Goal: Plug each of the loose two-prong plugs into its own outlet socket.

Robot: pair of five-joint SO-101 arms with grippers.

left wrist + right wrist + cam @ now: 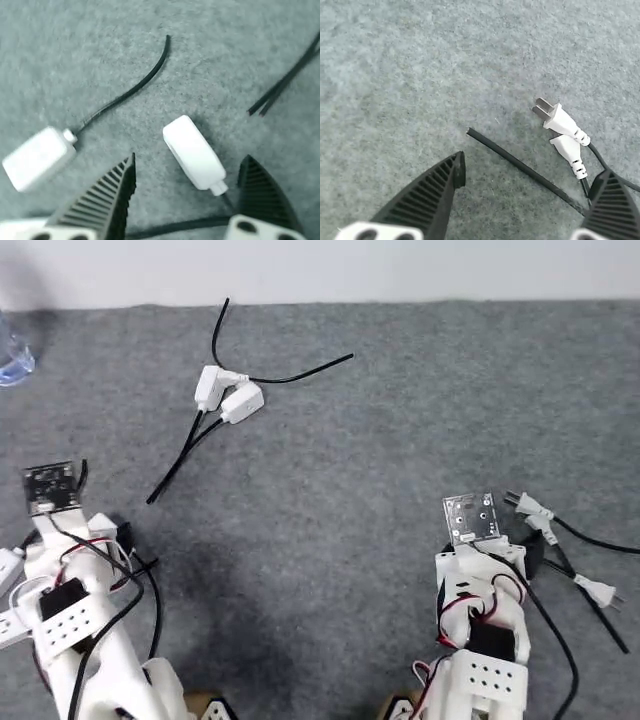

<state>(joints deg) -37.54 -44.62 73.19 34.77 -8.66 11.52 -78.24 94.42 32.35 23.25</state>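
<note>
In the left wrist view, my left gripper (pixel 190 158) is open above the grey mat. A white outlet socket (pixel 194 152) lies between its black fingers (pixel 107 197). A second white socket (pixel 37 157) with a curved black cord lies off to one side. My right gripper (pixel 532 165) is open too, with a black cord on the mat between its fingers. Two white two-prong plugs (pixel 555 116) (pixel 570 150) lie side by side just beyond one finger. In the high view these plugs (pixel 528 506) lie right of the right arm (pixel 480 620). A third plug (pixel 598 590) lies nearer the front.
Two more white sockets (pixel 210 387) (pixel 241 402) lie together at the back of the mat, with black cords spreading from them. A loose black cord end (pixel 468 131) crosses in front of my right gripper. A clear bottle (pixel 12 355) stands at the far left.
</note>
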